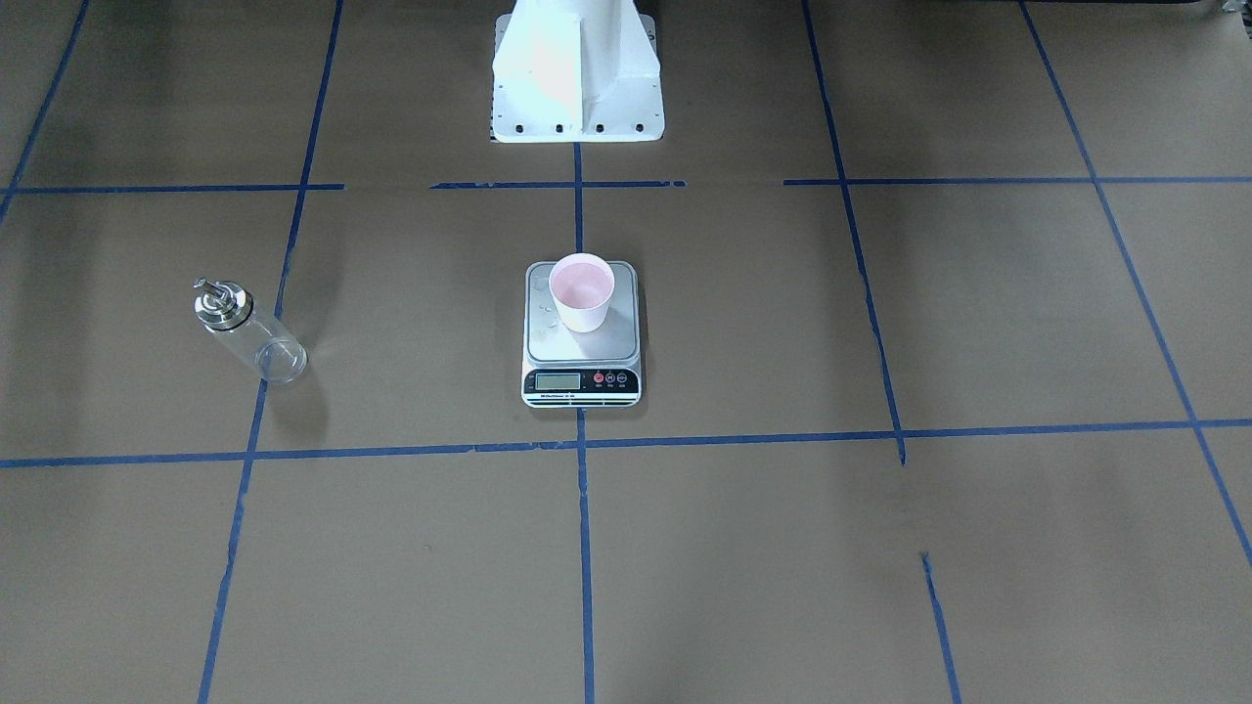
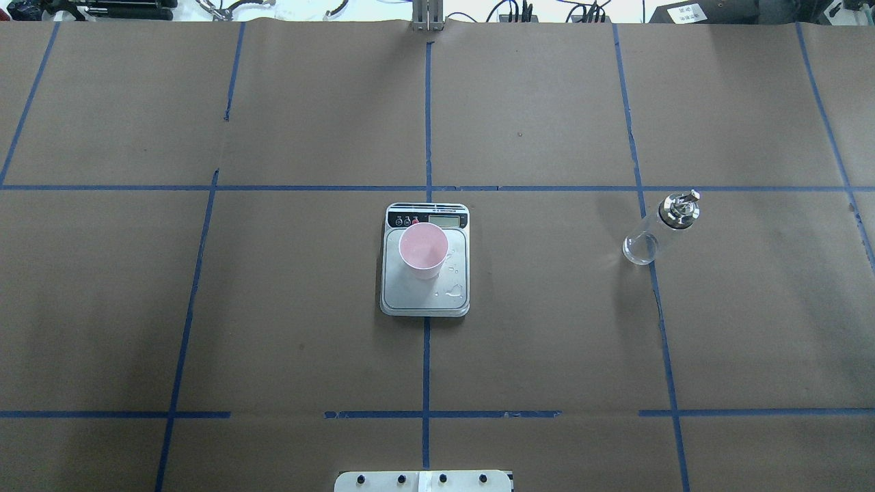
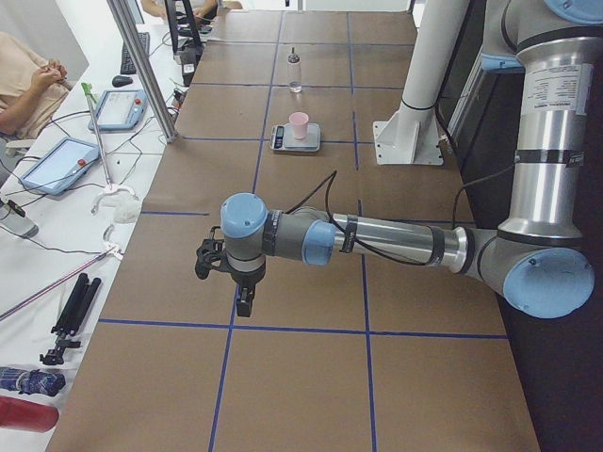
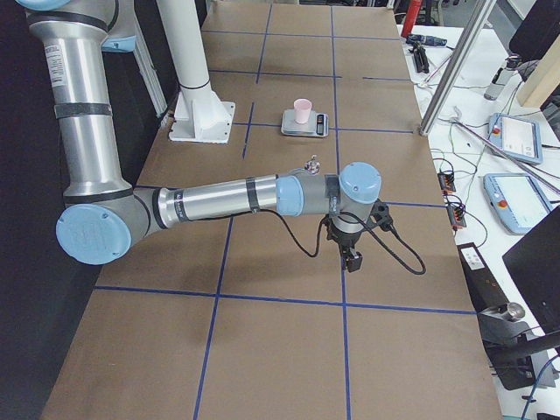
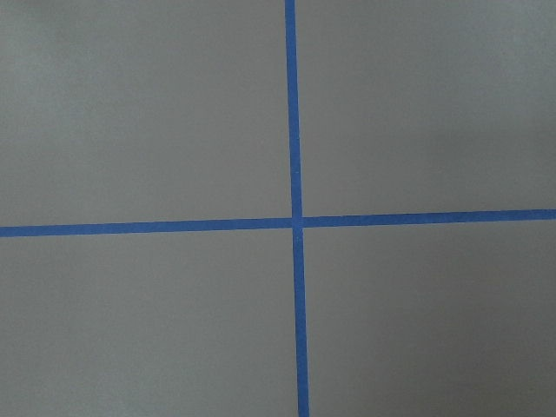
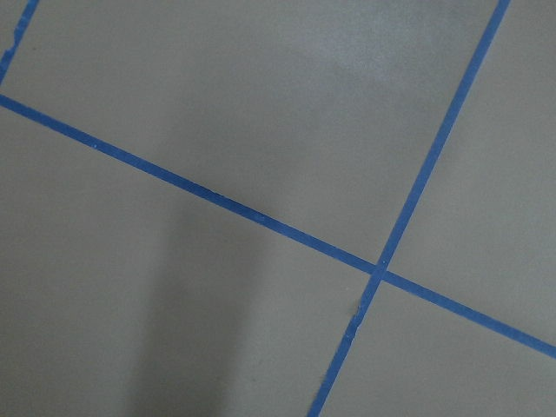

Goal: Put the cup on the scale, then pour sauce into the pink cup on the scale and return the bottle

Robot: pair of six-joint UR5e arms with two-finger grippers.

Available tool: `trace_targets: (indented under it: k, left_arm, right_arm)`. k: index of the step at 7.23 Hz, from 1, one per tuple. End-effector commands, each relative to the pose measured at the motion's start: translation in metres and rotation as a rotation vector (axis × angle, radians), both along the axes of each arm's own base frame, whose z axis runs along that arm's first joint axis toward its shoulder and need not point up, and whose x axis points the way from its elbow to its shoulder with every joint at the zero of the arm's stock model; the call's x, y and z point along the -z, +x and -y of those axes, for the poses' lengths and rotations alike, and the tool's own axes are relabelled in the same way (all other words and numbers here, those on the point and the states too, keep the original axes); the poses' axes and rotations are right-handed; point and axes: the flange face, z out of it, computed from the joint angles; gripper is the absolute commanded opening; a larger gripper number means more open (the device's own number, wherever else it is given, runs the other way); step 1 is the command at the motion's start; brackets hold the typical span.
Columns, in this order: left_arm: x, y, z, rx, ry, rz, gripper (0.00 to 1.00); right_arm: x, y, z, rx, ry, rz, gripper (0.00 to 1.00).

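Plainly upright bottle (image 1: 249, 330), cap (image 1: 221, 301) up, cup (image 1: 582, 293) mouth-up on scale (image 1: 548, 342), left claw (image 3: 244, 306), right claw (image 4: 352, 261), openness unclear.

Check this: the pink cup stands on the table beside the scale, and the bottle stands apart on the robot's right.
Wrong on the cup: it stands on the scale, on its platform, not beside it, as the overhead exterior view shows. The bottle does stand apart on the robot's right.

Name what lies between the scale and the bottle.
Nothing stands there. In the overhead exterior view, the stretch between the scale and the bottle is only bare brown paper.
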Motion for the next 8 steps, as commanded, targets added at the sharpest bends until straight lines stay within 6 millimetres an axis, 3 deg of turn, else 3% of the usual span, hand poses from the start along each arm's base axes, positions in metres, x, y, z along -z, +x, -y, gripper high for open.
trace_targets:
  k: [1,8]
  left_arm:
    - [0.0002,0.0,0.0,0.0,0.001,-0.001,1.0]
    - [0.007,0.0003,0.0046,0.001,0.022,-0.003,1.0]
  right_arm:
    - [-0.0002,0.0002,-0.0002,0.0,0.0,0.0,1.0]
    - [-0.0008,0.0001,-0.0002,0.001,-0.001,0.001,1.0]
